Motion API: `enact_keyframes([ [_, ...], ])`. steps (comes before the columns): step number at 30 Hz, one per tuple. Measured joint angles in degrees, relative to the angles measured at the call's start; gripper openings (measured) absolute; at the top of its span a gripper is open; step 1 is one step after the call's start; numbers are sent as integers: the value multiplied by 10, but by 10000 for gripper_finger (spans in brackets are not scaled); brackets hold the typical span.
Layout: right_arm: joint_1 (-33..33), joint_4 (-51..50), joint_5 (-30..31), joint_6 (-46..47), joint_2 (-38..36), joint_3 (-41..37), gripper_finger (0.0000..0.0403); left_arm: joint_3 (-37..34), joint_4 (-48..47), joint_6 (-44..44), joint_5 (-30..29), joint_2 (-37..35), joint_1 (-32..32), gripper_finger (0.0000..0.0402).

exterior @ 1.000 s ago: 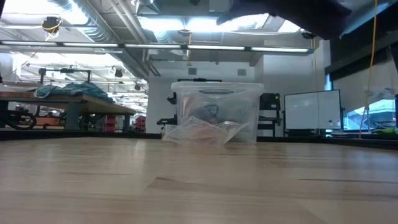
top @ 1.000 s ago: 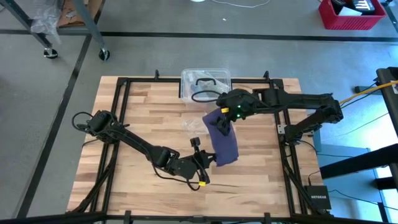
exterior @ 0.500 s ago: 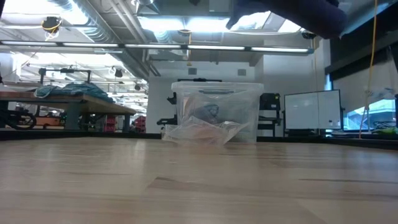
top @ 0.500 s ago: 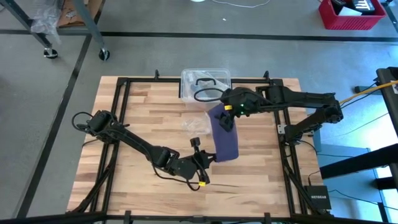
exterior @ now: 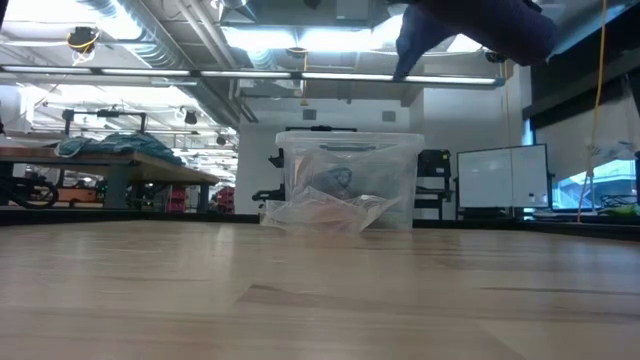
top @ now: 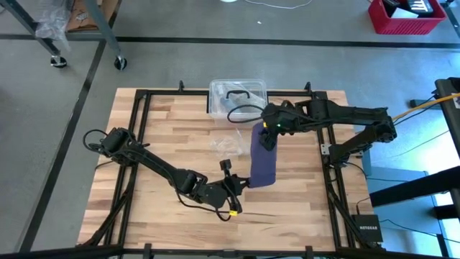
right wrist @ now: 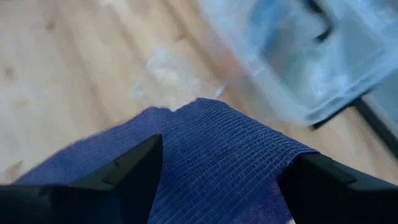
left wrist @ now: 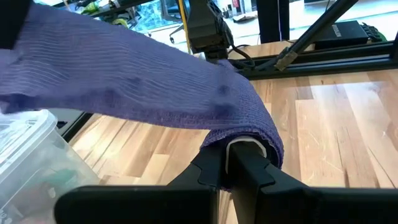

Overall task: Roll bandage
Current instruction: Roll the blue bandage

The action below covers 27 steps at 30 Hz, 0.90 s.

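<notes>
Room: grey concrete floor with dark tape lines around a wooden desk; the low view alone shows the workshop behind, with ceiling lights, benches and screens.
Desk: pale wood planks in a black frame, seen whole only from the high view.
Bandage: a dark navy-purple strip stretched between the two claws, running from near the far middle of the desk toward the near side. The left wrist view shows its ribbed weave and its end wrapped over a pale core at the fingertips.
Left claw: raised over the near middle of the desk, clenched on the lower end of the bandage; only the left wrist view shows the fingers closed around the wrapped end.
Right claw: raised over the far middle of the desk, grasping the upper end of the bandage; in the right wrist view the cloth lies between its dark fingers.
Box: clear plastic with a black handle, at the far edge of the desk; the low view shows it side-on.
Wrapper: crinkled clear plastic on the desk just in front of the box, beside the bandage.
Low view: only dark shapes at the top right edge, too cut off to tell arm from cloth.
</notes>
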Motion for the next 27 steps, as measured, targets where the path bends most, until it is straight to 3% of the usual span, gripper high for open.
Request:
enact_keyframes([
  [7,1,4,24,-15,0,-8,289,0,4,0,0,-1,0,10],
  [13,0,-21,193,-82,-1,-27,289,0,5,2,-3,-1,-1,11],
  [20,0,6,153,-160,0,-57,289,0,9,17,6,-1,2,11],
  [27,0,-2,55,-237,0,-57,289,0,10,30,103,-1,1,11],
])
